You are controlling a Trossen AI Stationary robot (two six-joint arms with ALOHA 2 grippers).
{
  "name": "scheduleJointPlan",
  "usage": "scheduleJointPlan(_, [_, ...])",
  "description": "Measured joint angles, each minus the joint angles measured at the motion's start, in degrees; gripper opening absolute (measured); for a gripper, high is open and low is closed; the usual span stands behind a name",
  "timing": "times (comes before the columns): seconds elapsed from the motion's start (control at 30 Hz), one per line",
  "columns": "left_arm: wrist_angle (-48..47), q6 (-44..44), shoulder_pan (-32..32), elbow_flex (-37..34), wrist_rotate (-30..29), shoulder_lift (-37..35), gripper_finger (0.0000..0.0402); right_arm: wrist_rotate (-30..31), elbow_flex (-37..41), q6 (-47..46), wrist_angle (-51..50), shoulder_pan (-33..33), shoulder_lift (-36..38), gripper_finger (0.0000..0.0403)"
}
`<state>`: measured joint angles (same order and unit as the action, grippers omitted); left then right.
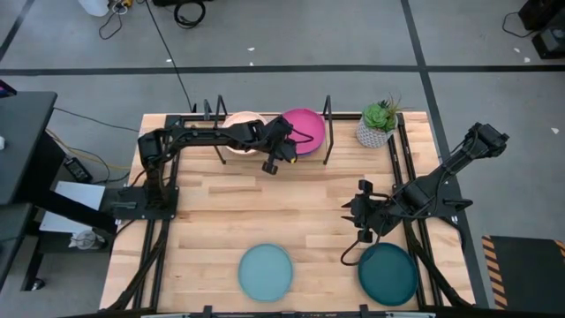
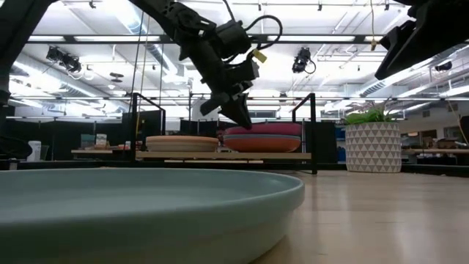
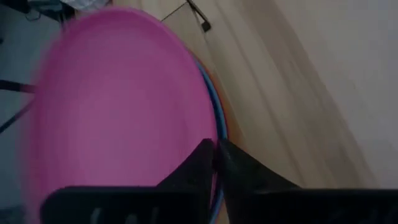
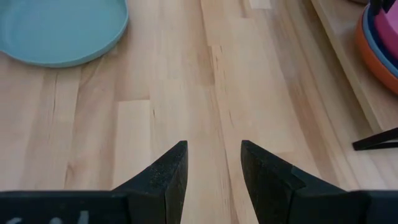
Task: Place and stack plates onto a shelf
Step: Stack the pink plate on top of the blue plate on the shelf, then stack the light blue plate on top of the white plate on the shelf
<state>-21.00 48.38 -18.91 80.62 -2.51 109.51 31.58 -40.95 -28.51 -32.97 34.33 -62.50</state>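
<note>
The shelf (image 2: 220, 155) stands at the table's far edge. On its left half lies a stack topped by a peach plate (image 1: 240, 132). On its right half the magenta plate (image 1: 305, 131) lies on a blue and an orange plate (image 4: 367, 43). My left gripper (image 1: 275, 161) is at the magenta plate's near-left rim, fingers shut on it. The light blue plate (image 1: 266, 271) and the dark teal plate (image 1: 387, 273) lie flat near the table's near edge. My right gripper (image 4: 211, 146) hovers open over bare wood, just beyond the dark teal plate. My left gripper pinches the magenta plate's rim (image 3: 216, 134) between its two fingers, which slant down at it from the near-left. The plate lies roughly level on the blue plate (image 3: 219, 118) below it.
A green plant in a white patterned pot (image 1: 378, 124) stands right of the shelf. The shelf's black loop uprights (image 1: 327, 132) frame both stacks. Bare wood (image 1: 265, 208) stretches between the shelf and the two near plates.
</note>
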Motion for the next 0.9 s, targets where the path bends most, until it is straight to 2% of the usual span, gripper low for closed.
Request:
scheduleJointPlan(0.33, [-0.8,-5.12,0.98,0.0,-0.11,-1.45,0.0103,-0.12,0.0,-0.32,0.34,0.0,0.0,0.0155])
scheduleJointPlan(0.43, [-0.91,-8.55,1.93,0.02,2.27,-3.56,0.0111,-0.13,0.0,0.05,0.25,0.0,0.0,0.0155])
scheduleJointPlan(0.57, [-2.02,-16.56,4.48,0.04,8.3,-4.57,0.0111,0.08,0.0,0.74,-0.11,0.0,0.0,0.0155])
scheduleJointPlan(0.9, [-18.39,-40.72,17.48,0.02,11.73,-4.55,0.011,0.6,0.0,8.3,1.47,-0.56,0.0,0.0155])
